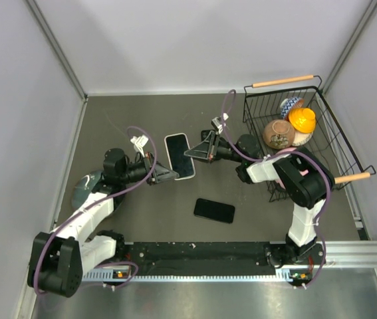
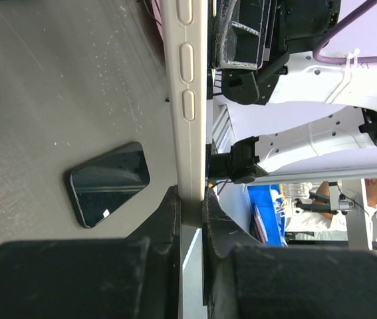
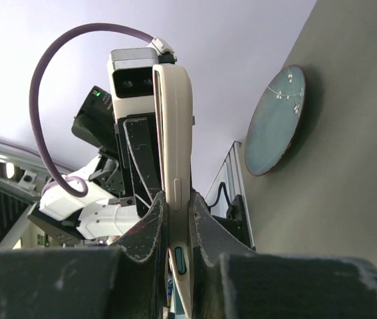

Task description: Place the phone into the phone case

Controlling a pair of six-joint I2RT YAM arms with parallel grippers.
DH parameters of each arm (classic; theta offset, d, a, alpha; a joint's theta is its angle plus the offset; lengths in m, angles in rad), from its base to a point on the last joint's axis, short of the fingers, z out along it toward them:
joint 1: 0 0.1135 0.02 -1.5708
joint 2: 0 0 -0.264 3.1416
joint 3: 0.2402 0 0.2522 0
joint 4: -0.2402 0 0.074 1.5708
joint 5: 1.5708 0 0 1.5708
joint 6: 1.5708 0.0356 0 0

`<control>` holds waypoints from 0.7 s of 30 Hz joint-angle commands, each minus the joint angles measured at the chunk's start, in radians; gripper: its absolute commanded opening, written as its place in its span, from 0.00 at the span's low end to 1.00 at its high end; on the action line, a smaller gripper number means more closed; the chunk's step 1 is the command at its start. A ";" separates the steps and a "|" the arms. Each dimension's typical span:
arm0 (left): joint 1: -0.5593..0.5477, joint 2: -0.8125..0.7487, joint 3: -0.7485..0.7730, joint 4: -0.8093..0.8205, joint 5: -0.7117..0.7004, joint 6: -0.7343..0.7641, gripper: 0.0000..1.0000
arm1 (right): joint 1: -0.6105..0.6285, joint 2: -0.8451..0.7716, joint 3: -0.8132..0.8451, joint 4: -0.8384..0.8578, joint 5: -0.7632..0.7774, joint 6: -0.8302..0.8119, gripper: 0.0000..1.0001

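Observation:
A cream-edged phone case point(image 1: 179, 156) with a dark inner face is held above the table between both grippers. My left gripper point(image 1: 168, 174) is shut on its near-left edge; in the left wrist view the case point(image 2: 188, 100) runs up edge-on from the jaws of the left gripper point(image 2: 191, 206). My right gripper point(image 1: 195, 153) is shut on its right edge; in the right wrist view the case point(image 3: 173, 133) stands edge-on between the jaws of the right gripper point(image 3: 175, 206). The black phone point(image 1: 214, 211) lies flat on the table in front of the case, apart from both grippers. It also shows in the left wrist view point(image 2: 108, 183).
A black wire basket point(image 1: 338, 143) with wooden handles stands at the back right, holding an orange bowl and a brown ball point(image 1: 278, 133). A grey-blue plate point(image 1: 85, 186) lies under the left arm; it also shows in the right wrist view point(image 3: 276, 119).

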 commanded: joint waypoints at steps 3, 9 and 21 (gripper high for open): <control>-0.005 0.030 0.062 -0.069 -0.026 0.098 0.33 | -0.019 -0.022 0.013 0.205 -0.005 0.018 0.00; -0.005 0.048 0.083 -0.068 -0.046 0.121 0.55 | -0.012 -0.037 -0.033 0.235 -0.055 0.026 0.00; -0.005 0.137 0.094 0.075 -0.012 0.039 0.00 | 0.004 -0.051 -0.116 0.259 -0.093 0.029 0.23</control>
